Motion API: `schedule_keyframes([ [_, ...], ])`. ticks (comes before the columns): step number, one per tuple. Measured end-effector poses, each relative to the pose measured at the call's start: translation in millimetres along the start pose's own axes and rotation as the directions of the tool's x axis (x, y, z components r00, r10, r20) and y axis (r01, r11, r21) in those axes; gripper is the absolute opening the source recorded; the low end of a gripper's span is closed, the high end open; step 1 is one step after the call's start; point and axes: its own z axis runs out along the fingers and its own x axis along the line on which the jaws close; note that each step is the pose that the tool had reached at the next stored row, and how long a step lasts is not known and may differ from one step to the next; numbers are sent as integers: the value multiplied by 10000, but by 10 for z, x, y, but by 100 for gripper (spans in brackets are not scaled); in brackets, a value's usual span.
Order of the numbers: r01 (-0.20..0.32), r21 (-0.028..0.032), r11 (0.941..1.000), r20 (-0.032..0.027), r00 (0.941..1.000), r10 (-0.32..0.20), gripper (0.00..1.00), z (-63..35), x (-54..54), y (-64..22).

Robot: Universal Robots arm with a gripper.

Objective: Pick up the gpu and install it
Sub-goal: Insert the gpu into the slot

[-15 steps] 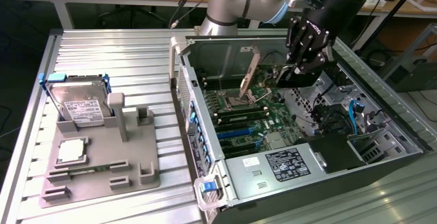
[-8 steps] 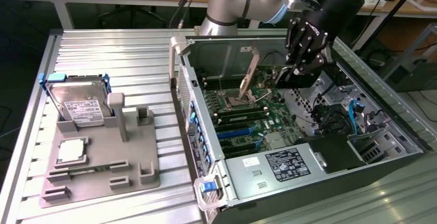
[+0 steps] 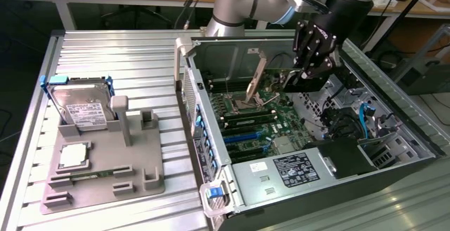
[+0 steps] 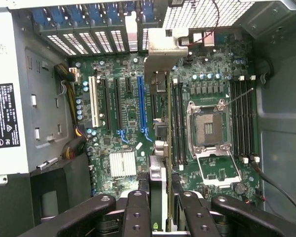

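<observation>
My gripper (image 3: 309,74) reaches down into the open computer case (image 3: 184,88) and is shut on the gpu (image 3: 304,83), a thin dark card held above the green motherboard (image 3: 260,120). In the wrist view the gpu (image 4: 160,54) runs edge-on away from the gripper (image 4: 162,215), its silver bracket at the far end near the case's slotted rear wall. Black fingers (image 4: 138,212) press on both of its faces. The card hangs over the strip between the blue expansion slot (image 4: 141,103) and the memory slots (image 4: 178,123), apart from the board.
On the exterior view's left, a grey fixture (image 3: 134,181) on the ribbed table holds a silver hard drive (image 3: 84,109) and a small square chip (image 3: 74,156). Inside the case are an open processor socket (image 4: 207,128), a heat sink (image 4: 122,164), the power supply (image 3: 295,169) and loose cables (image 3: 365,117).
</observation>
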Motion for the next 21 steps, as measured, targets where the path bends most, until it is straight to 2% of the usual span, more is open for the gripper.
schedule_keyframes([
  [21, 0, 2, 10000, 1, 10000, 0, 27, 120, 3, -5],
])
